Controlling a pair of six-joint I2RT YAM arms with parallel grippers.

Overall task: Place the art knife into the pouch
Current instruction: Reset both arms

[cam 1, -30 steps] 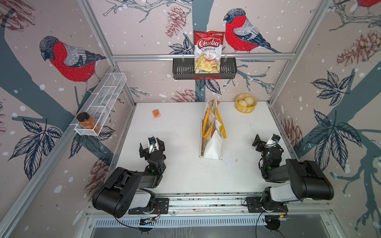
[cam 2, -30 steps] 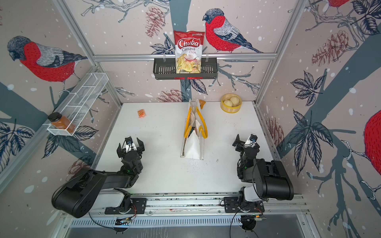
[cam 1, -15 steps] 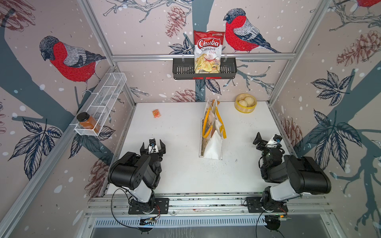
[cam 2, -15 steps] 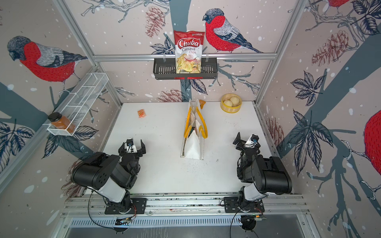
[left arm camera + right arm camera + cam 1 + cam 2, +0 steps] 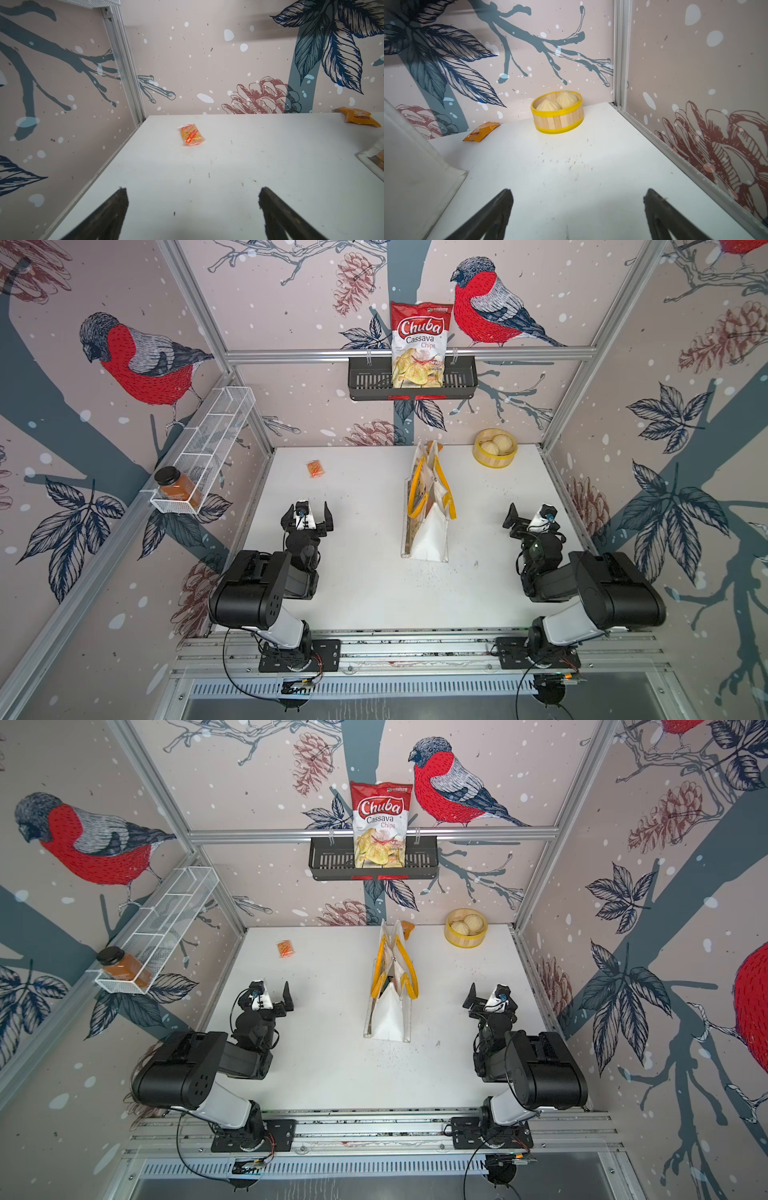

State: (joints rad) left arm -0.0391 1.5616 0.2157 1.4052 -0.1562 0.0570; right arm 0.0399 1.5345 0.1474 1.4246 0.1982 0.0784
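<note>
white fabric pouch (image 5: pixel 428 526) stands mid-tabletop; no art knife shows outside it. left gripper (image 5: pixel 312 517) and right gripper (image 5: pixel 530 519) gape wide, empty; an arm's reach could topple it.

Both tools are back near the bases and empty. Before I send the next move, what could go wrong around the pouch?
1. The pouch stands upright, tall on a narrow base; a sideways nudge from either arm would likely tip it.
2. Its yellow handles arch over the opening and could snag a tool going in.
3. No art knife shows on the table, and the pouch's inside is hard to read, so I cannot confirm whether it is in there. Both the left tool and right tool are open and empty.
</note>
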